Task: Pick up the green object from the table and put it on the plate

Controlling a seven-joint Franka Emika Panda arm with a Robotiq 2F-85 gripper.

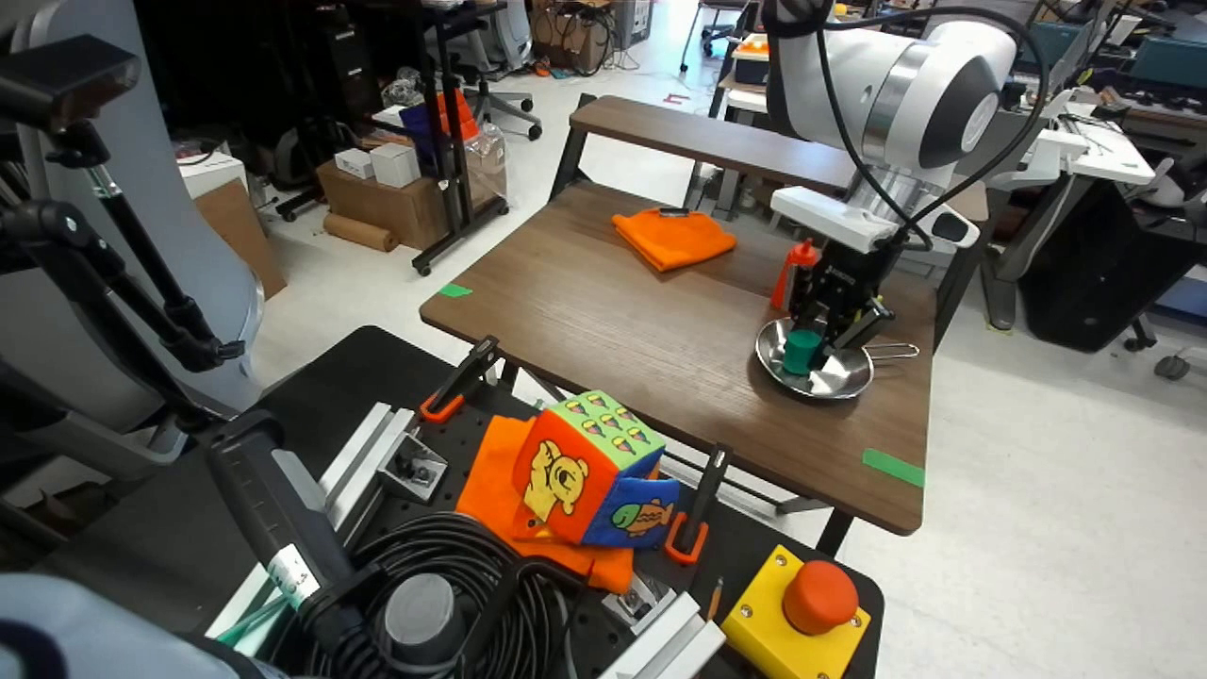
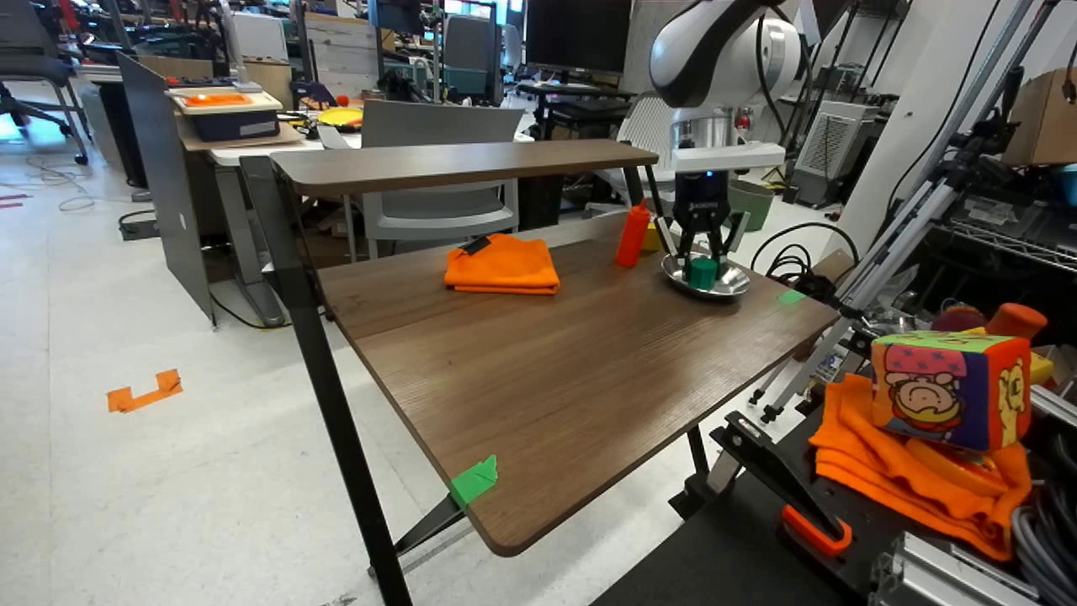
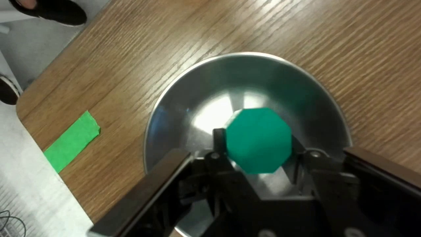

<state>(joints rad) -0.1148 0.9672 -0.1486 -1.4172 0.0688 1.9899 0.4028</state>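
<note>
Standing near the plate [image 2: 736, 284]: red bottle [image 2: 633, 238]

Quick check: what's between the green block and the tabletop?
The metal dish: the wrist view shows it beneath the green block, with tabletop beyond it. Whether block and dish touch, I can't tell.

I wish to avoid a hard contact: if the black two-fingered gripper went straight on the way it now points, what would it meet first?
Probably the inside bottom of the round, shiny silver metal plate, directly below the gripper and the dark green stubby block between its fingers. Whether they touch it is unclear.
</note>
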